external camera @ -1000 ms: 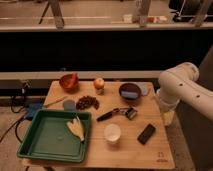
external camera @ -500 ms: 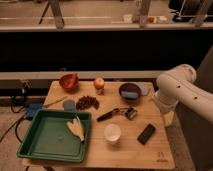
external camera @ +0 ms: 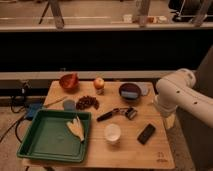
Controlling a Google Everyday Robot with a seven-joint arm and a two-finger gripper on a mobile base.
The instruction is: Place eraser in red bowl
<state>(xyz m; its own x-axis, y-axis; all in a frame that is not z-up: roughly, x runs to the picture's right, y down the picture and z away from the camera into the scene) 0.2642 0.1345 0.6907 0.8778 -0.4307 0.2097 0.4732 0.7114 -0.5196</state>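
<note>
The wooden table (external camera: pixel 125 155) fills the middle of my feed, under a dark shelf. The robot's white arm (external camera: pixel 180 92) bends in from 3 o'clock, beyond the table's right edge. A green tray (external camera: pixel 35 142) takes up the 8 o'clock corner, with a pale yellow object (external camera: pixel 76 127) lying near its right wall.

The red bowl (external camera: pixel 69 81) sits at 11 o'clock, near the far left corner. A dark bowl (external camera: pixel 130 91) with something blue inside stands at 1 o'clock. The gripper (external camera: pixel 169 119) hangs at the arm's lower end, just off the right edge at 3 o'clock. I cannot tell whether it is parted or closed.

A white cup (external camera: pixel 112 132) stands at 6 o'clock. The eraser (external camera: pixel 146 133), a dark flat block, lies on the bare wood at 5 o'clock, near the cup and well apart from the red bowl. It is clear of the gripper.

A black-handled tool (external camera: pixel 114 114) lies near the centre. A brown cluster (external camera: pixel 87 102) sits at 10 o'clock, just beside the tray's far corner. A round orange-red fruit (external camera: pixel 99 83) rests at 12 o'clock, between the two bowls.
</note>
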